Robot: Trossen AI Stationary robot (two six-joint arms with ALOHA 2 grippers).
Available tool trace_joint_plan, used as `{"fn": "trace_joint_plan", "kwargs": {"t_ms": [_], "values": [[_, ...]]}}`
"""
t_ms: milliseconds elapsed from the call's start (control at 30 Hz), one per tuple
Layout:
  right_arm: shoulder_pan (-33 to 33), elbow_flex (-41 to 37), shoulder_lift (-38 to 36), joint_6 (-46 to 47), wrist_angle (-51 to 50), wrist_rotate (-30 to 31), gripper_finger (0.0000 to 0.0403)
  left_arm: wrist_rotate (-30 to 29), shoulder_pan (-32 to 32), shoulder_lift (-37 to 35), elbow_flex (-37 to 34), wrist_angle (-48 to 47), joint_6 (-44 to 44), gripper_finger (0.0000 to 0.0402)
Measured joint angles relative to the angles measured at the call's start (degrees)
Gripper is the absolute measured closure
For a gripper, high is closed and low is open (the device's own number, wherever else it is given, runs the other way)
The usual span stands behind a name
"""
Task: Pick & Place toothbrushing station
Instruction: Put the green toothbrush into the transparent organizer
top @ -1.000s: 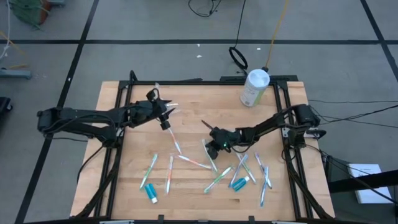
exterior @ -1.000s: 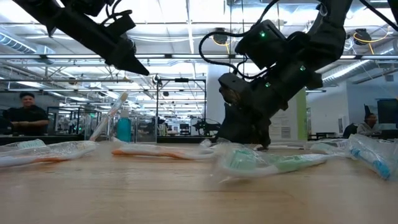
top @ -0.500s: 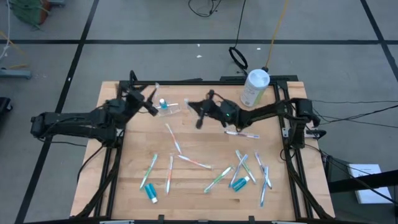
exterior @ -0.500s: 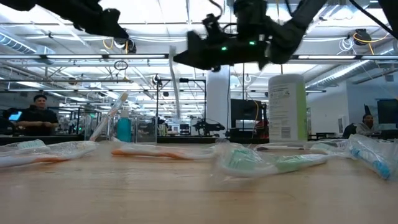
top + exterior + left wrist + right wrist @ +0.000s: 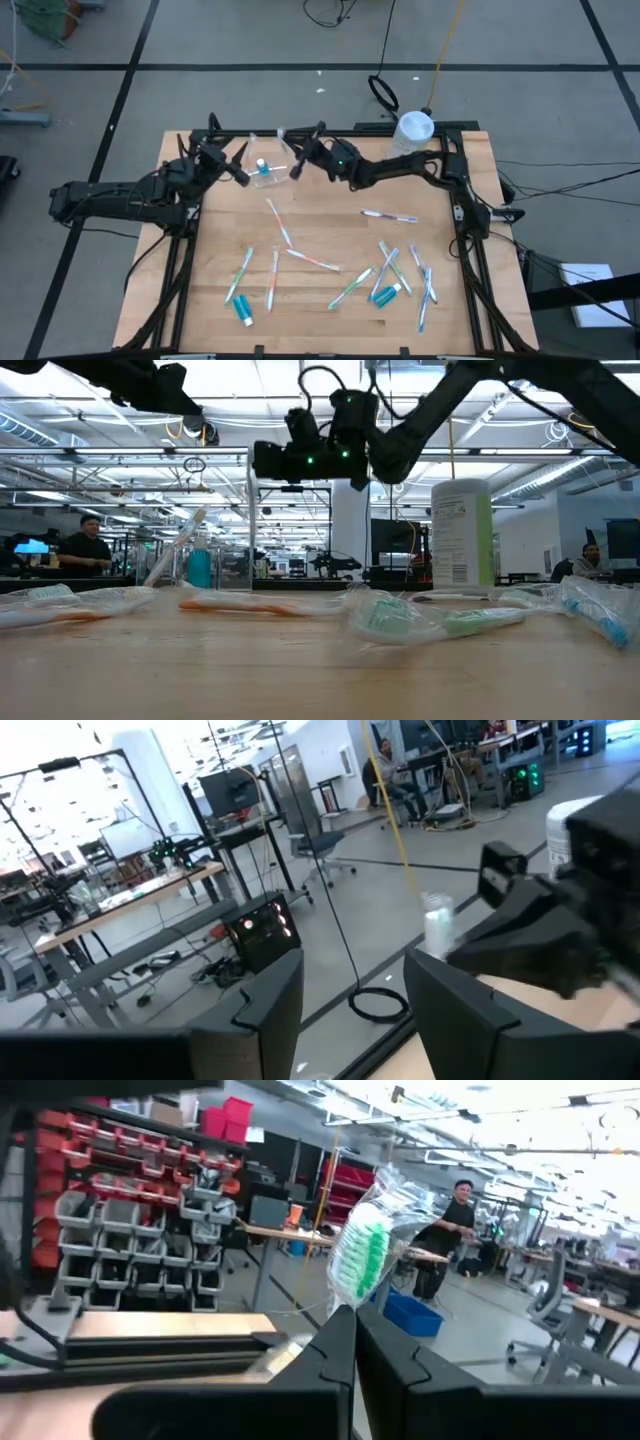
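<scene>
The small clear cup [image 5: 265,173] stands near the far edge on the wooden table [image 5: 200,300], with a blue tube and a leaning toothbrush in it [image 5: 190,555]. Several wrapped toothbrushes [image 5: 310,262] and blue toothpaste tubes [image 5: 243,311] lie scattered across the near half. My right gripper [image 5: 299,164] hovers just right of the cup, shut on a wrapped toothbrush [image 5: 365,1250] with green bristles. My left gripper [image 5: 233,162] hangs open and empty just left of the cup. My right gripper pinches the wrapped toothbrush between its two shut fingers at the shaft just below the head [image 5: 352,1312]. The green-bristled head sticks out beyond the fingertips. In the low view the brush [image 5: 250,520] stands about upright, lifted clear of the table.
A white canister with a green label [image 5: 409,140] stands at the far right corner. Toothbrushes lie at the middle [image 5: 390,215] and at the near right [image 5: 425,285]. Black frame rails [image 5: 190,250] run along the table's left and right sides. People show in the room beyond.
My right gripper has risen from the middle of the table with the toothbrush and swung toward the far left, to beside the cup, rolling as it went. My left gripper has lifted and drawn back toward the left edge, away from the cup, staying open.
</scene>
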Motion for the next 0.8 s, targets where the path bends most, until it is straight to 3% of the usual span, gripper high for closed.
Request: {"fn": "trace_joint_plan", "kwargs": {"t_ms": [300,533,800], "values": [[-0.46,0.2,3.13,0.67,1.88,0.06,0.0403,0.03,0.0,0.0,-0.02,-3.12,-5.96,0.0224],[0.64,-0.04,2.53,-0.93,8.96,-2.06,0.0403,0.08,0.0,0.0,-0.02,-4.05,-7.68,0.0224],[0.65,-0.04,2.43,0.91,-1.1,-4.42,0.0403,0.23,0.0,0.11,-0.04,-4.06,-9.25,0.0224]]}}
